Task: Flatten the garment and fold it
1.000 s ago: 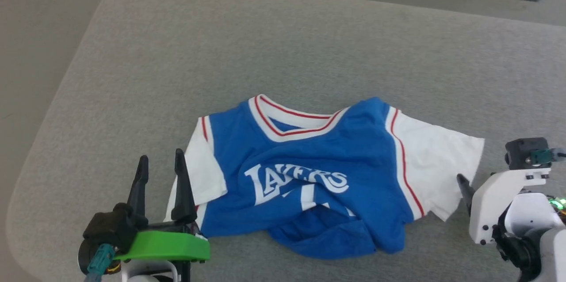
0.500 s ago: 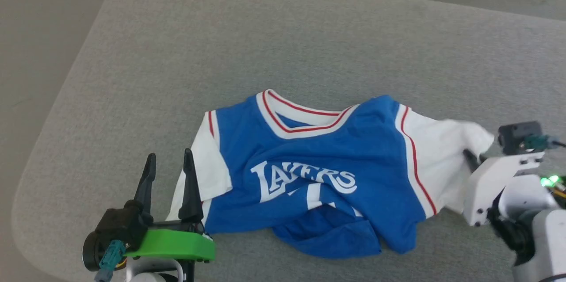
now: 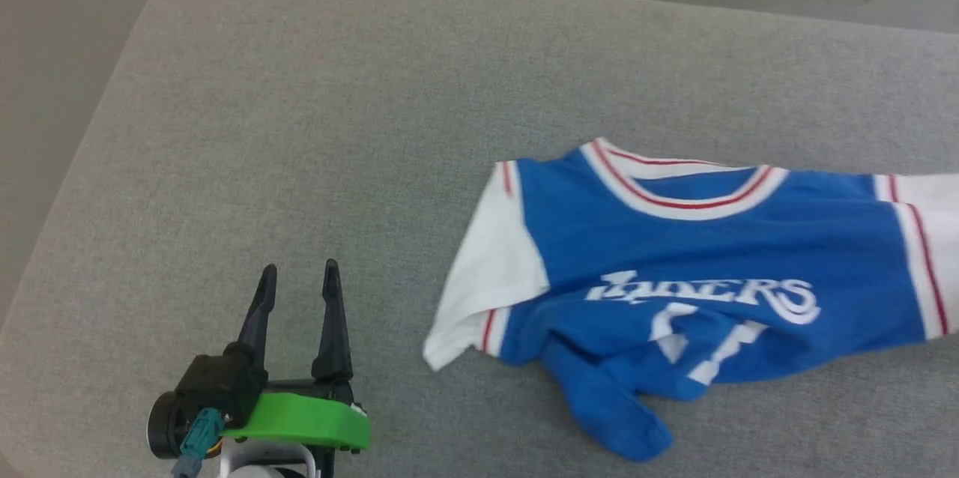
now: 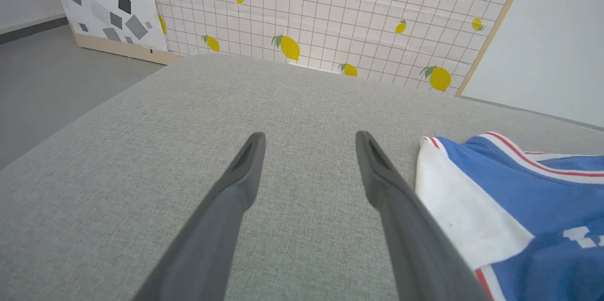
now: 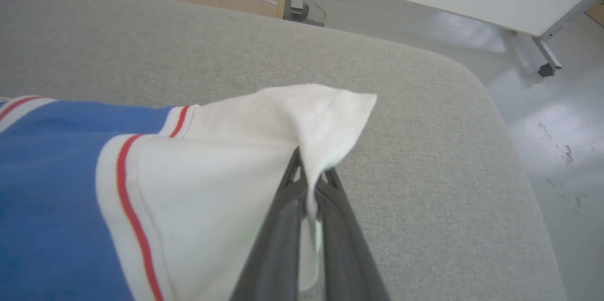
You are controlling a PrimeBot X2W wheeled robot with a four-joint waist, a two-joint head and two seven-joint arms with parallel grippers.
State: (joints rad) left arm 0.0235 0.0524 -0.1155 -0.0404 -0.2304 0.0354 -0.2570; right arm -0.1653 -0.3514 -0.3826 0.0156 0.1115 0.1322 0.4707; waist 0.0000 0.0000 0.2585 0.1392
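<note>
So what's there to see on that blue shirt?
The garment is a royal-blue jersey shirt of soft knit, with white short sleeves, a red-striped white collar and white lettering. It lies front up on the grey padded surface, rumpled, its lower part bunched. The right gripper is shut on one white sleeve; the open left gripper stands clear.

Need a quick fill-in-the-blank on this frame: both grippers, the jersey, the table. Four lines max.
1. The right gripper is shut on the garment's white ____.
2. The left gripper stands ____, holding nothing.
3. The garment's body is ____ with white lettering.
4. It lies on a table covered in ____ fabric.
Missing words: sleeve; open; blue; grey.
</note>
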